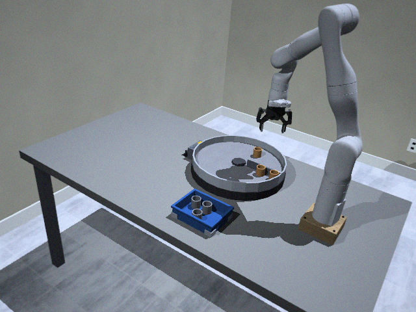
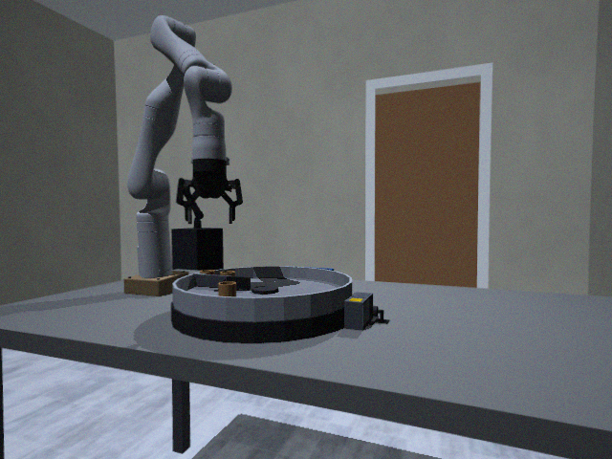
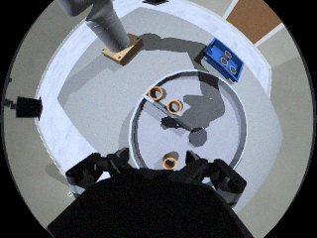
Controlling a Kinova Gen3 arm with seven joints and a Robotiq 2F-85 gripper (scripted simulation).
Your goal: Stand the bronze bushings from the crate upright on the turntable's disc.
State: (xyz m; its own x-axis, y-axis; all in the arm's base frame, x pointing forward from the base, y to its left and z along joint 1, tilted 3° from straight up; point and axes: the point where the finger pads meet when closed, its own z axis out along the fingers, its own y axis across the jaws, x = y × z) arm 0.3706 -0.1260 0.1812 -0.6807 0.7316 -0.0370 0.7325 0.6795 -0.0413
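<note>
Three bronze bushings stand upright on the turntable's disc (image 1: 214, 157) (image 3: 221, 115). One bushing (image 1: 257, 152) (image 2: 227, 288) (image 3: 169, 161) is at the far side; the other two (image 1: 260, 169) (image 1: 273, 173) (image 3: 174, 106) (image 3: 157, 91) stand close together near the rim. All are clear of the dark hub (image 1: 238, 161) (image 2: 264, 288) (image 3: 197, 137). My gripper (image 1: 272, 129) (image 2: 210, 219) is open and empty, high above the far rim and the single bushing. The blue crate (image 1: 190, 217) (image 3: 213, 50) holds three grey steel bushings (image 1: 195, 201) (image 1: 207, 207) (image 1: 197, 213), upright.
A raised rim (image 1: 234, 188) (image 2: 256, 306) rings the disc. A small grey box with a yellow label (image 1: 194, 147) (image 2: 358, 308) sits against the turntable. A dark block (image 1: 251, 164) lies on the disc beside the hub. The arm's wooden base (image 1: 322, 228) (image 3: 122, 52) is on the table. A black box (image 2: 196, 248) stands behind.
</note>
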